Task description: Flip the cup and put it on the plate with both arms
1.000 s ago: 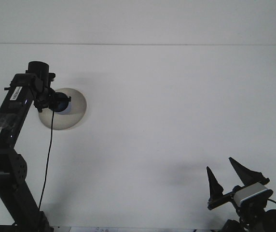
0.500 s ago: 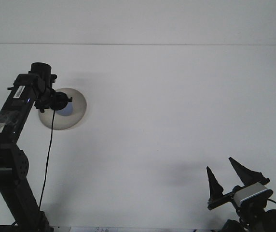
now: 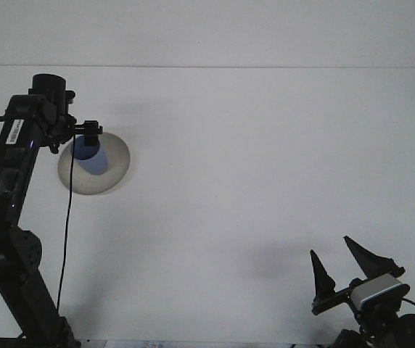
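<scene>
Start at your left gripper (image 3: pixel 88 130): its fingers sit at the top of the blue cup (image 3: pixel 89 155), right over the far-left part of the table (image 3: pixel 265 159). From this front view I can't tell whether they're clamped on the rim or just parted around it; the black finger assembly hides the contact. Don't assume release.

The cup itself is on the plate (image 3: pixel 113 170), standing roughly upright (tilted slightly toward the camera, or that's perspective, hard to say). Whether the mouth faces up I can't confirm; the gripper covers the top. The plate is a shallow grey-beige disc, and the cup sits at about its centre.

Why it's like that: the left arm reaches in from the left edge, and the cup lands at about the centre of the plate. Judging by the layout, this is the place step, at or close to let-go.

Your right gripper (image 3: pixel 342 261) is parked low at the bottom right, well away from the plate. Its two pointed fingers are clearly spread with a visible gap, nothing between them. It looks done with its part (idle, out of the way).

Risk, as I read it: a cup near the plate's centre can tip if the fingers drag on withdrawal. Lift straight up.
</scene>
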`<control>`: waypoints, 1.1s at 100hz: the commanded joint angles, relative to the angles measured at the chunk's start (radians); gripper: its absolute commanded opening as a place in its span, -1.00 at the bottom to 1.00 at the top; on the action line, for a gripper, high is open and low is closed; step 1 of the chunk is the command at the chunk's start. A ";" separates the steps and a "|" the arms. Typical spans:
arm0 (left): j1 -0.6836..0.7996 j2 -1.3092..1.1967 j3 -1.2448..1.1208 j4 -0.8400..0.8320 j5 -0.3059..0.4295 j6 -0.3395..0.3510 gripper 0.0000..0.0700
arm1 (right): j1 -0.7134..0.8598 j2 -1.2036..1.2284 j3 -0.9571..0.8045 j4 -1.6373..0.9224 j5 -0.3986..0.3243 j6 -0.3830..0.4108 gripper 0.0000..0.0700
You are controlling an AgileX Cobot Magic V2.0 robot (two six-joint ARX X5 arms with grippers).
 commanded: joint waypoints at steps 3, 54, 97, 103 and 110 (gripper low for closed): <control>0.002 -0.078 0.031 -0.010 0.002 -0.020 0.55 | 0.008 0.002 0.001 0.008 0.001 -0.008 0.48; -0.148 -0.816 -0.299 0.135 0.177 -0.060 0.55 | 0.008 0.002 0.001 0.011 0.002 -0.008 0.48; -0.338 -1.554 -1.181 0.518 0.178 -0.239 0.55 | 0.008 0.002 0.001 0.011 0.003 -0.008 0.48; -0.338 -1.609 -1.242 0.511 0.186 -0.241 0.55 | 0.008 0.002 0.001 0.011 0.004 -0.008 0.48; -0.338 -1.657 -1.285 0.498 0.186 -0.250 0.55 | 0.008 0.002 0.001 0.011 0.004 -0.008 0.48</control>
